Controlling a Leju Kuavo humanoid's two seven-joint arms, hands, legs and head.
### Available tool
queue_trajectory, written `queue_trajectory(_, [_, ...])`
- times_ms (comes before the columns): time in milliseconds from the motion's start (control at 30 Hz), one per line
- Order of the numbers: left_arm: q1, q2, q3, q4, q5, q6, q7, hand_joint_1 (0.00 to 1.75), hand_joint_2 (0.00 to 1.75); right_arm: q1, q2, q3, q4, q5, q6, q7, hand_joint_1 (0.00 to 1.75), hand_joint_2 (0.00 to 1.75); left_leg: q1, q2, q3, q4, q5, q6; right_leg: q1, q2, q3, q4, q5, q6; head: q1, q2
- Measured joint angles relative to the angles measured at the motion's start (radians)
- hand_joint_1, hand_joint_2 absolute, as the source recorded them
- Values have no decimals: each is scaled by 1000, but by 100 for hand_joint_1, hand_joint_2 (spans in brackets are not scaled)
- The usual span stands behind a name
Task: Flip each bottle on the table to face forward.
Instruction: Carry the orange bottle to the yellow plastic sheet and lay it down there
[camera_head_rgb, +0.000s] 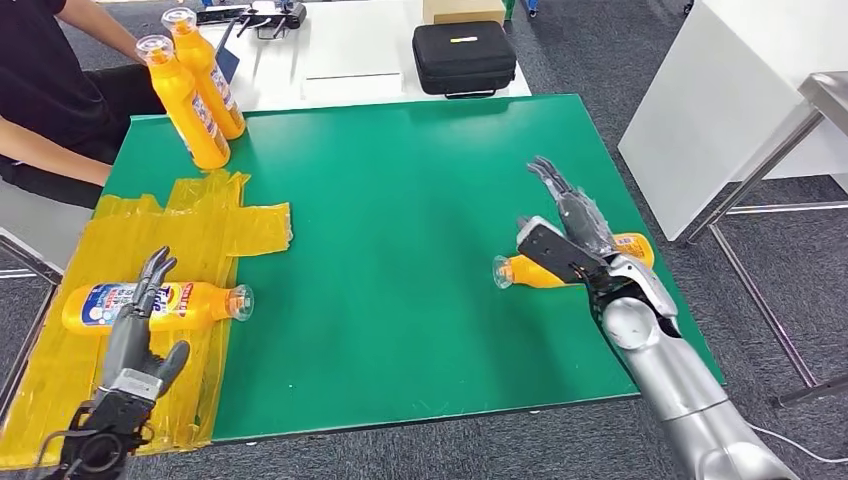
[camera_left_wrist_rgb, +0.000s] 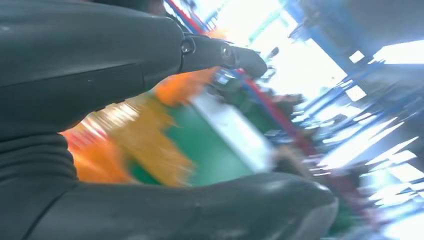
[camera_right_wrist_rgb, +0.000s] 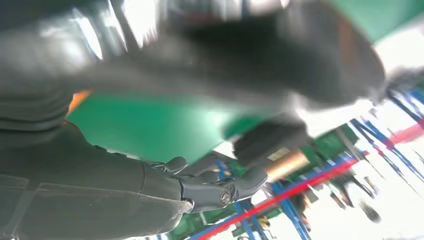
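An orange bottle (camera_head_rgb: 150, 304) lies on its side on the yellow tape patch (camera_head_rgb: 215, 225) at the table's left, its blue and white label up and its cap toward the centre. My left hand (camera_head_rgb: 138, 330) hovers just over its near side, fingers spread, holding nothing. A second orange bottle (camera_head_rgb: 530, 270) lies on the green table top (camera_head_rgb: 400, 200) at the right, cap toward the centre. My right hand (camera_head_rgb: 568, 232) is over it with fingers stretched out, hiding its middle. Two more orange bottles (camera_head_rgb: 195, 90) stand upright at the far left.
A person in black sits at the far left (camera_head_rgb: 50, 100). A black case (camera_head_rgb: 463, 57) rests on the white table behind. A white table with metal legs (camera_head_rgb: 740, 110) stands to the right. The wrist views are blurred.
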Motion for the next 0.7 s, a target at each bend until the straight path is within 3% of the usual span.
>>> queue_trajectory(133, [135, -126, 198, -220, 79, -150, 0, 0, 0, 150, -108, -75, -112, 119, 111, 1, 0, 175, -1, -2, 0, 0, -2, 4, -1, -2, 2, 0, -1, 2, -1, 0])
queue_trajectory(300, [212, -223, 387, -341, 91, -274, 0, 0, 0, 303, -186, -228, -217, 199, 194, -47, 0, 175, -2, -4, 1, 0, -5, 3, -1, -1, 2, 0, -2, 3, -1, 0])
queue_trajectory(433, [227, -268, 450, -365, 81, -301, 5, 0, 0, 353, -232, -287, -255, 257, 224, -46, 0, 175, -2, -4, 3, 0, -5, 3, 0, -1, 4, 0, -2, 3, -1, 0])
queue_trajectory(700, [231, -330, 523, -355, 130, -401, 33, 0, 0, 383, -422, -395, -241, 374, 280, -96, 0, 175, -2, -3, 3, 0, -4, 4, -1, -1, 5, 0, -2, 4, -1, 0])
